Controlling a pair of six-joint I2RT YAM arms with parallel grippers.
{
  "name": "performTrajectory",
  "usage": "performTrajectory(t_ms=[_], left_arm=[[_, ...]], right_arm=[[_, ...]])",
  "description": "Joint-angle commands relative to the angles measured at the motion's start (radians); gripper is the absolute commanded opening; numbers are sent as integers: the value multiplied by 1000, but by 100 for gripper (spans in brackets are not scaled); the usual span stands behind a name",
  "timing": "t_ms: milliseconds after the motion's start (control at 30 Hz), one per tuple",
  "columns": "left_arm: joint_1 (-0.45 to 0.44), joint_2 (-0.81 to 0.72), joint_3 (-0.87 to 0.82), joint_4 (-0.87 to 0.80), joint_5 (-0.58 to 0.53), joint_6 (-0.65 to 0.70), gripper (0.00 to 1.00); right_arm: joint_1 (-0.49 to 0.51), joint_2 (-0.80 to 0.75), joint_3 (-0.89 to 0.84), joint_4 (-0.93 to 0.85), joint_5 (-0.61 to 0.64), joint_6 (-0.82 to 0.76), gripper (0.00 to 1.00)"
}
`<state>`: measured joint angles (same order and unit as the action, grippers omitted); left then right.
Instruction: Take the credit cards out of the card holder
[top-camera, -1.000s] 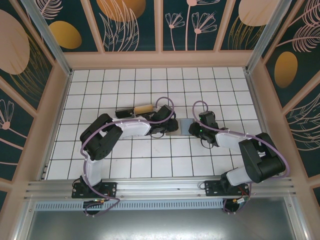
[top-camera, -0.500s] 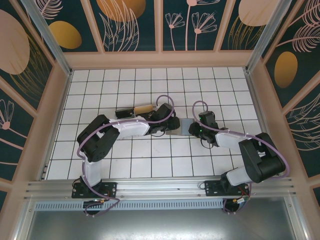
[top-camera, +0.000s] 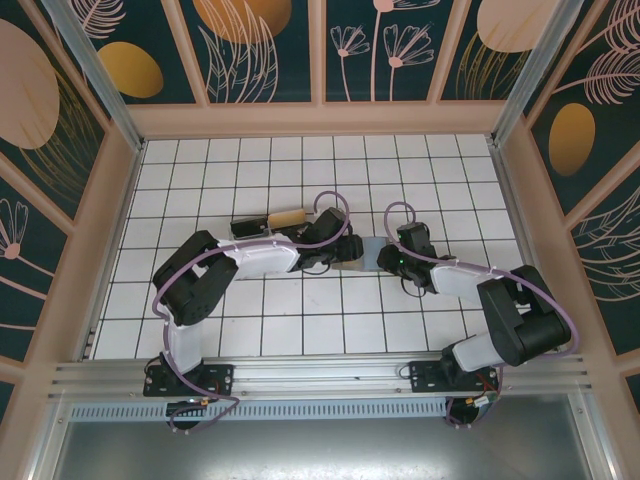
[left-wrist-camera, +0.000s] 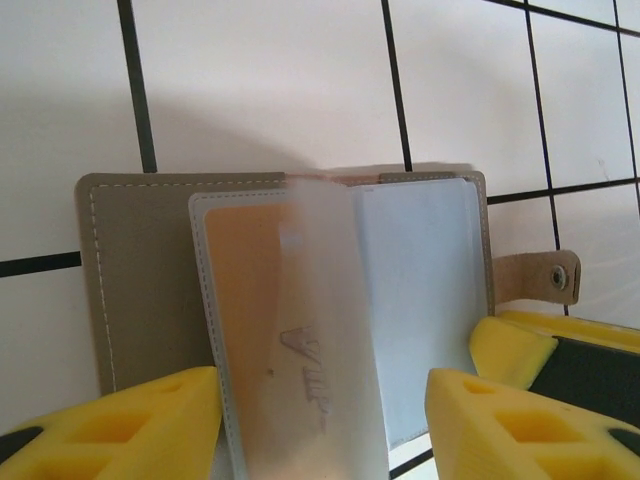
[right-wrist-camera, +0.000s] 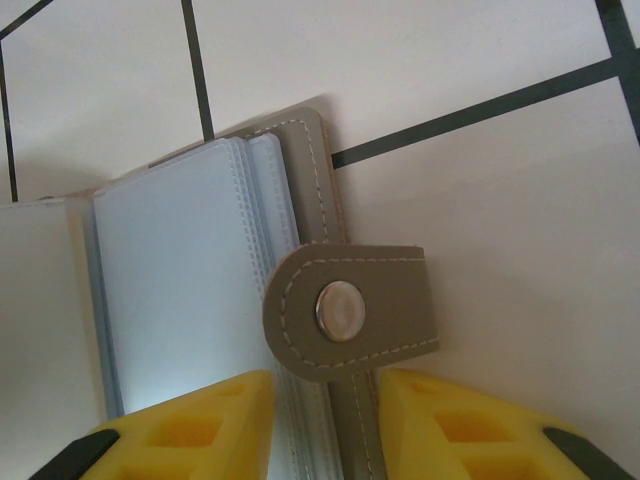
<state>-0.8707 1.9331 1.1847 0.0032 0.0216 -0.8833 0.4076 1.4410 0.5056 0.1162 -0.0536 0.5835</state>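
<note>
A: where's the card holder (top-camera: 367, 251)?
B: mid table (top-camera: 300, 320); lying open and flat between the two arms' wrists; taupe stitched cover underneath, clear pockets facing up.
A: left claw (left-wrist-camera: 320, 392)?
B: wide; its yellow fingers (left-wrist-camera: 130, 430) sit either side of one clear sleeve (left-wrist-camera: 325, 330) that stands up off the stack, blurred in the wrist view; there's a gap on both sides, so it grips nothing.
A: any cards visible?
B: one orange card (left-wrist-camera: 245, 300), inside the pocket just left of the raised sleeve; the pocket on the other side looks pale blue-white; can't tell whether it's loaded.
A: right claw (right-wrist-camera: 325, 385)?
B: narrow; part open, fingers either side of the cover's outer edge just below the snap strap (right-wrist-camera: 345, 310); the strap sticks up off the table, metal stud at its rounded end.
A: anything else on the table?
B: a tan cylinder (top-camera: 288, 217) with a black part at one end, just behind the left forearm; apart from the holder; can't tell what it is.
</note>
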Motion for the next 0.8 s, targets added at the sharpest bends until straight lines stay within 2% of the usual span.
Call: performTrajectory(t_ms=[0, 100, 367, 500, 767], left_arm=[[-6, -13, 1, 7, 21, 16, 74], [-4, -8, -2, 22, 38, 19, 80], [-5, -18, 12, -60, -55, 22, 79], [-5, -10, 3, -11, -8, 25, 76], [-5, 25, 10, -4, 14, 23, 74]], right_arm=[[14, 31, 6, 1, -12, 13, 36], [15, 30, 5, 1, -9, 13, 36], [14, 28, 4, 1, -8, 12, 36], [14, 27, 4, 1, -8, 13, 36], [16, 27, 3, 2, -6, 13, 36]])
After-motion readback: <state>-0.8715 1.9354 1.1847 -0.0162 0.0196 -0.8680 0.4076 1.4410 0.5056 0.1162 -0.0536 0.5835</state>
